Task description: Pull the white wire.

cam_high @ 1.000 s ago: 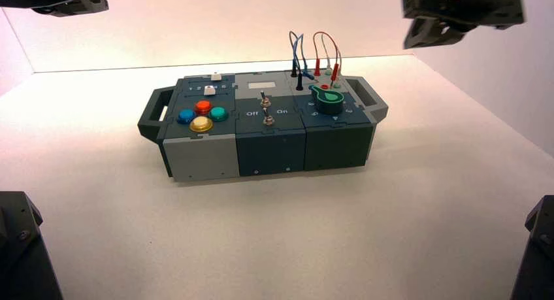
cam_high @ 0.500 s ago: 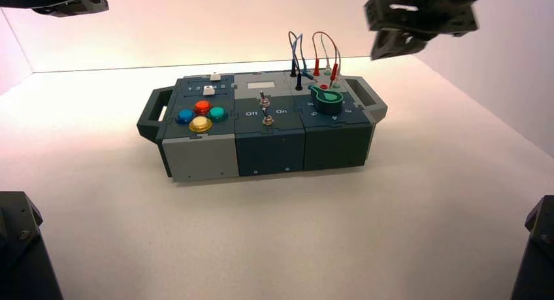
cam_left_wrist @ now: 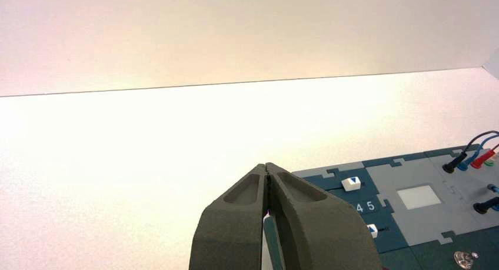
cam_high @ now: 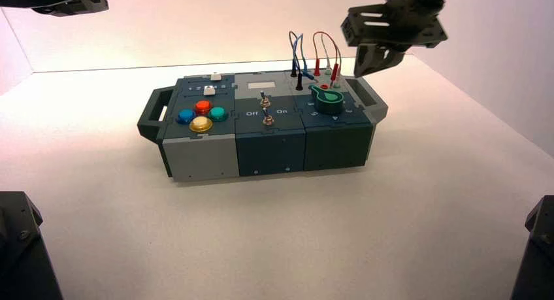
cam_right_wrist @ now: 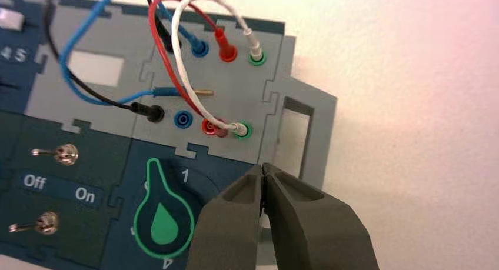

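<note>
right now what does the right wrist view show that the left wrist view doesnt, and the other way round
Only the right wrist view: the white wire, plugged at both ends, and the green-outlined knob.
Only the left wrist view: the left pincer.
Both: the pale blank panel and black plugs.

The right jaws (cam_high: 370, 61) have moved left, from well right of the box (cam_high: 264, 123) to above the area just beyond its right handle (cam_high: 367, 99).
</note>
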Robot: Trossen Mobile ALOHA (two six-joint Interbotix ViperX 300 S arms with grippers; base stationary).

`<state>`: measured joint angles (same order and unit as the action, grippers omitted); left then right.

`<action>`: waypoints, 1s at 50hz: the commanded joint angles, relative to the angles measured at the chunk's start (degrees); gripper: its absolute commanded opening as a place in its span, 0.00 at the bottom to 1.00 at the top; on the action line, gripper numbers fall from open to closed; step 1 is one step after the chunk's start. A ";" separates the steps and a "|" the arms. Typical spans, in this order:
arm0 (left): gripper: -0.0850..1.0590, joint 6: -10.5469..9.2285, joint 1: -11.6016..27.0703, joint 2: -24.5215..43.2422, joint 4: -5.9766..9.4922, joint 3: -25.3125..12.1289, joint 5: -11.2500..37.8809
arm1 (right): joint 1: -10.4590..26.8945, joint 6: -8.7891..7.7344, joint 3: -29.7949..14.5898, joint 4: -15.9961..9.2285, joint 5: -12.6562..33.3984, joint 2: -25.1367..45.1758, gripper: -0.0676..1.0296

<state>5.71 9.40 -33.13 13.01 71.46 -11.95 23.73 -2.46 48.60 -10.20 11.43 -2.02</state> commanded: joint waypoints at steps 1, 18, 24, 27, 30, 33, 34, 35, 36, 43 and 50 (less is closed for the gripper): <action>0.05 0.00 -0.26 -0.44 0.00 -1.67 -0.44 | 1.41 -0.70 -2.46 0.26 0.53 0.44 0.04; 0.05 0.00 -0.26 -0.53 0.00 -1.58 -0.35 | 2.72 -1.23 -4.31 1.32 1.67 0.53 0.17; 0.05 0.00 -0.26 -0.53 0.00 -1.58 -0.35 | 2.72 -1.23 -4.39 1.93 1.67 0.62 0.17; 0.05 0.00 -0.26 -0.53 0.00 -1.58 -0.35 | 2.72 -1.23 -4.66 2.20 1.67 0.62 0.17; 0.05 0.00 -0.26 -0.53 0.00 -1.58 -0.35 | 2.72 -1.23 -5.19 2.64 1.67 0.70 0.17; 0.05 0.00 -0.26 -0.53 0.00 -1.58 -0.26 | 2.72 -1.14 -6.06 3.69 1.41 0.88 0.17; 0.05 0.00 -0.26 -0.53 0.00 -1.58 -0.26 | 2.72 -1.23 -6.50 4.22 1.41 0.97 0.18; 0.05 0.00 -0.26 -0.53 0.00 -1.58 -0.26 | 2.72 -1.23 -6.68 4.57 1.41 1.05 0.18; 0.05 0.00 -0.26 -0.53 0.00 -1.58 -0.18 | 2.72 -1.23 -6.68 4.75 1.41 1.05 0.19; 0.05 0.00 -0.26 -0.53 0.00 -1.58 -0.18 | 2.46 -1.23 -7.38 5.71 1.32 1.14 0.20; 0.05 0.09 -0.26 -0.53 0.00 -1.58 -0.18 | 2.37 -1.23 -7.47 6.24 1.32 1.41 0.20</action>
<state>5.63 9.40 -33.40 13.01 71.46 -11.87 26.19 -3.52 42.54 -4.22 13.18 0.00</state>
